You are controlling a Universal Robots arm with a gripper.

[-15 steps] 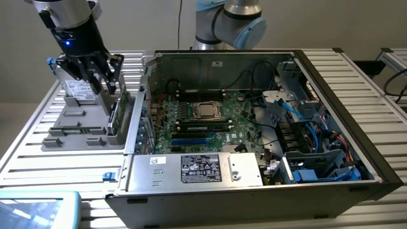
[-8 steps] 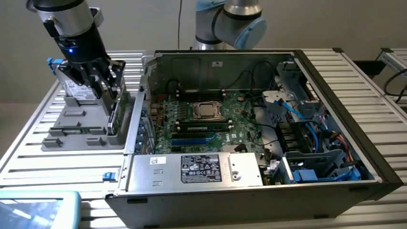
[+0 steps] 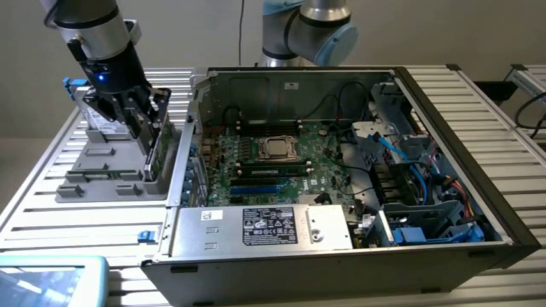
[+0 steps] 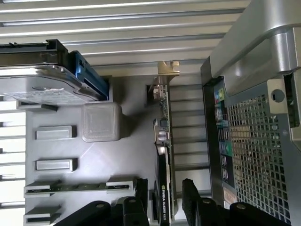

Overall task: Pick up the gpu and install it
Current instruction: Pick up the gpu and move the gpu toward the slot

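The pincer [image 3: 140,126] is hovering over the grey tray [image 3: 102,182] at the exterior view's left, just beside the open case [image 3: 486,192]. Its fingers are standing released, spread to either side of the gpu [image 3: 157,150]. The gpu is sitting on edge in a slot of the tray, on the side nearest the case.

In the wrist view the black fingers [image 4: 141,190] are flanking the gpu [image 4: 162,141], with a sliver of gap showing on each face. Nothing is being gripped, and the card is resting in the tray [image 4: 127,155] on its own.

The slot is keeping the card upright. I judge this is offering its thin upper edge to the pincer, so the fingers are lining up across the board and cooler rather than having to pry a flat card off a surface. The bracket [image 4: 168,68] is sitting at the far end, away from the fingers, leaving the body of the card free for a hold.

The drive [image 4: 51,87] is standing on edge in its own bay, well apart from the fingers.

The case is lying on its side on the counter [image 3: 51,211] with the motherboard [image 3: 265,169] facing up, probably to keep its slots open from above.
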